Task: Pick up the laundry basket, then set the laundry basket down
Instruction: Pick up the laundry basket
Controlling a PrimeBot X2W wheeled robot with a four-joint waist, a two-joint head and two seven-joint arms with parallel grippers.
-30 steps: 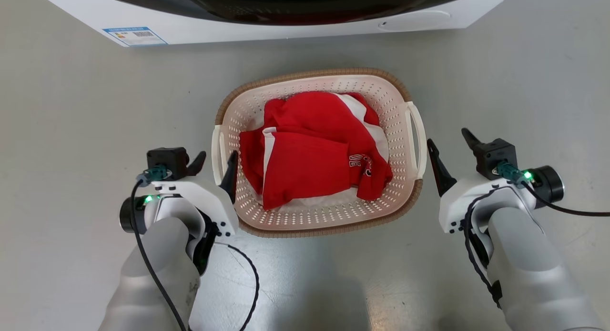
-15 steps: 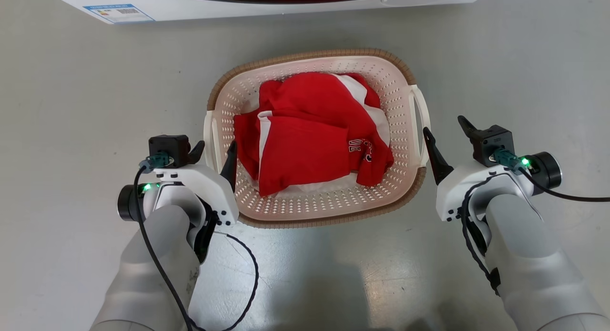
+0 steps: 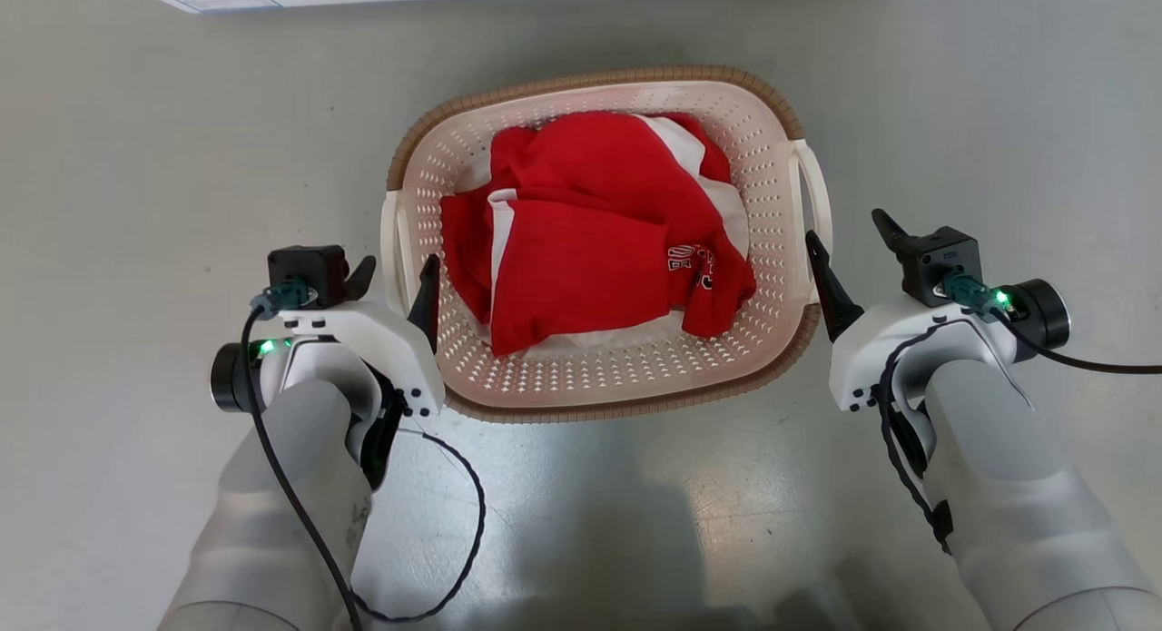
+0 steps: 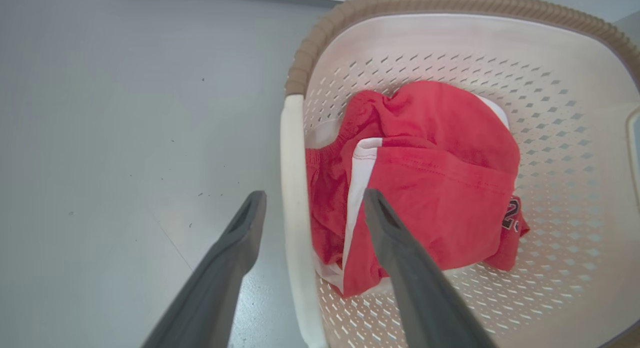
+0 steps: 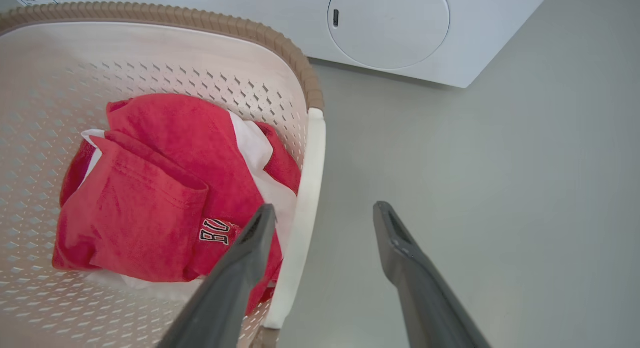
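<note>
The laundry basket sits on the grey floor at frame centre, with red clothes inside. At centre left, the left tool, spread wide, straddles the basket's left handle. At centre right, the right tool, also spread, is at the right handle.

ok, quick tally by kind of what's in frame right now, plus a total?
laundry basket: 1
red-and-white clothing bundle: 1 (can't tell how many pieces)
washing machine: 1
grippers: 2, left gripper and right gripper, fingers open
Total: 5
</note>
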